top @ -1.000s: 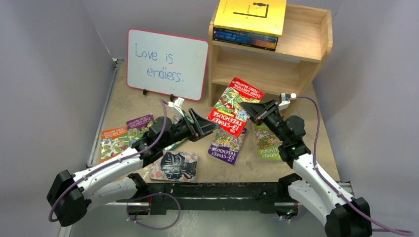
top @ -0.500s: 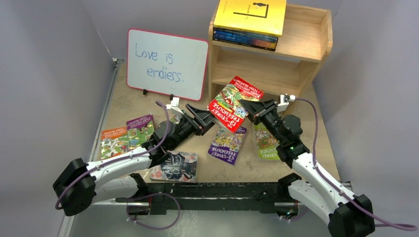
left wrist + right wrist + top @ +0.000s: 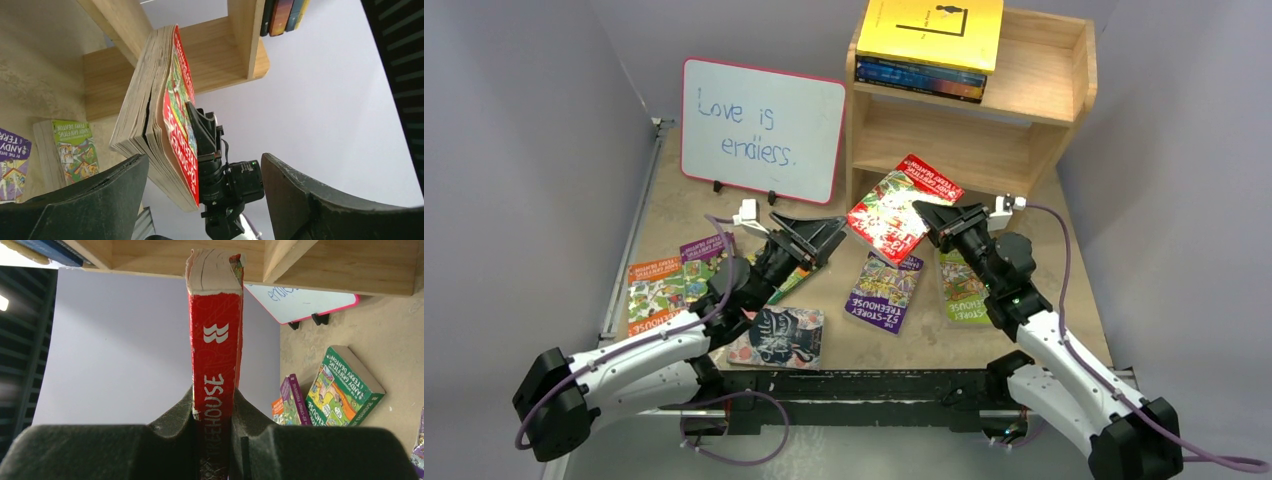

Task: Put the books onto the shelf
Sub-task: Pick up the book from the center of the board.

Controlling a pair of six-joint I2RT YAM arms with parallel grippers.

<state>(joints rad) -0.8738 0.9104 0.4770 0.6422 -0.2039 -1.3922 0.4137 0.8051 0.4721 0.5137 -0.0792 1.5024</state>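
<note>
A red book hangs tilted above the table in front of the shelf's lower tier, with my right gripper shut on its spine end. In the right wrist view the red book's spine stands upright between my right gripper's pads, under the shelf. My left gripper is open, just left of the book and apart from it. In the left wrist view the red book shows beyond my wide-open left gripper. A yellow book lies on dark blue books on the top tier.
Books lie on the table: purple, green, orange, another purple and a dark floral one. The pink-edged whiteboard stands left of the shelf. Grey walls close in both sides.
My left gripper, open throughout, has drawn back left from the red book's edge. The right gripper has raised the book slightly toward the shelf.
</note>
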